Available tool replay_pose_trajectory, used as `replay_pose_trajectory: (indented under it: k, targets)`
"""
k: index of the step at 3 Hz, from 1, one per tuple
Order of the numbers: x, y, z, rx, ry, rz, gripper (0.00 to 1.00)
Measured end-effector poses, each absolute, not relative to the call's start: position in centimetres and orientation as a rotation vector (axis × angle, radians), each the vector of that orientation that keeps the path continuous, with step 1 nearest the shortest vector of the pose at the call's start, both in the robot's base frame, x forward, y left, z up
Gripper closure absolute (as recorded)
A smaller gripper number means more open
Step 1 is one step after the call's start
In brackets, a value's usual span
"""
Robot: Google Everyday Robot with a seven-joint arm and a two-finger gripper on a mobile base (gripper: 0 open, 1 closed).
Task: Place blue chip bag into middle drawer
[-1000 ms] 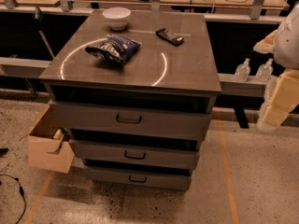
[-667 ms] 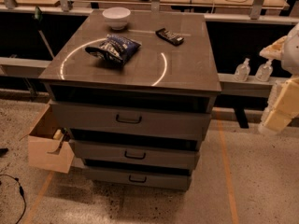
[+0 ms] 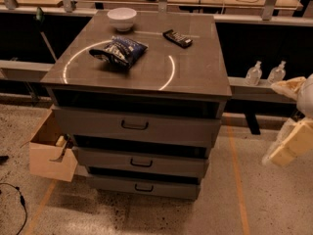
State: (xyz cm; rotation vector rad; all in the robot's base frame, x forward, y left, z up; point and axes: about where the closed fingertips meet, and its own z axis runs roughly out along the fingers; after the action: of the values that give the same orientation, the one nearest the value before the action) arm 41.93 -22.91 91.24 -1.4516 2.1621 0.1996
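grey laminate tops the counter, and a pale ring of reflected light curves across it. the blue chip bag lies crumpled on the left part of that surface, across the ring's upper left arc. behind it, near the back edge, sits a white bowl. to the right of the bag, well apart, a small flat black packet lies at an angle. under the counter three grey drawers are stacked. the middle drawer shows its low front and small dark handle, with a dark strip above it, between the taller top drawer and the bottom drawer. a tan cardboard box sits against the cabinet's left side, level with the upper two drawers. the end effector is out at the right edge of the scene, a pale yellowish shape low beside the cabinet, well apart from the bag and the drawers. i cannot tell whether it is open or closed, and the bag is not in it. two clear bottles stand on a ledge to the right of the counter.
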Motion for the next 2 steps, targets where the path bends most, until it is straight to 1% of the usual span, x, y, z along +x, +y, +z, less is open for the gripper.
replay_pose_trajectory:
  k: [2]
  targets:
    - [38.0,-19.7,80.8,-1.456,2.137,0.334,0.0]
